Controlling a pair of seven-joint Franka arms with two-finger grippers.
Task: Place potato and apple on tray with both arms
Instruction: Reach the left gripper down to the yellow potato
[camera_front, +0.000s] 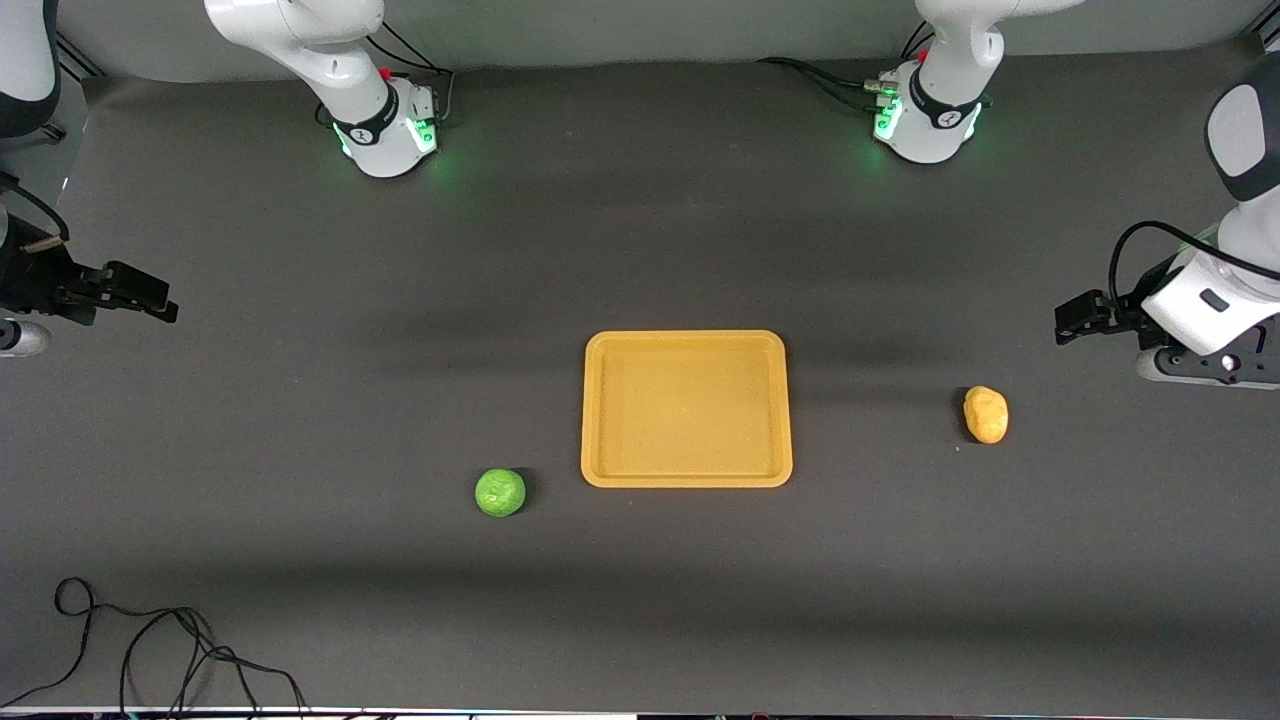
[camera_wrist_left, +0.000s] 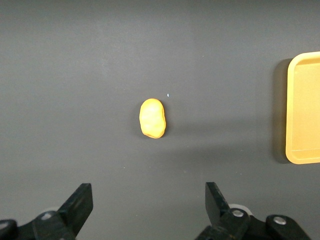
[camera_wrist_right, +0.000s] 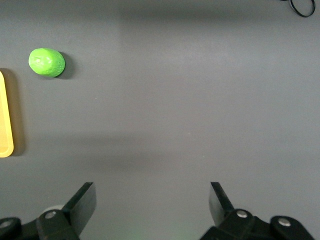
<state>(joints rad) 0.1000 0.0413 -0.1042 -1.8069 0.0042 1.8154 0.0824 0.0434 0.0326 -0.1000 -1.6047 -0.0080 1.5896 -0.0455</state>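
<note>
The yellow-orange tray (camera_front: 686, 338) lies empty in the middle of the table. The green apple (camera_front: 500, 492) sits on the mat beside the tray's corner, toward the right arm's end and nearer the front camera. The yellow-orange potato (camera_front: 986, 414) lies on the mat toward the left arm's end. My left gripper (camera_front: 1068, 326) is open and empty, up over the mat at its end of the table; its wrist view shows the potato (camera_wrist_left: 152, 118) and the tray's edge (camera_wrist_left: 303, 107). My right gripper (camera_front: 150, 296) is open and empty over its end; its wrist view shows the apple (camera_wrist_right: 46, 62).
A black cable (camera_front: 150, 650) loops on the mat at the corner nearest the front camera, at the right arm's end. Both arm bases (camera_front: 385, 130) stand along the table edge farthest from the front camera.
</note>
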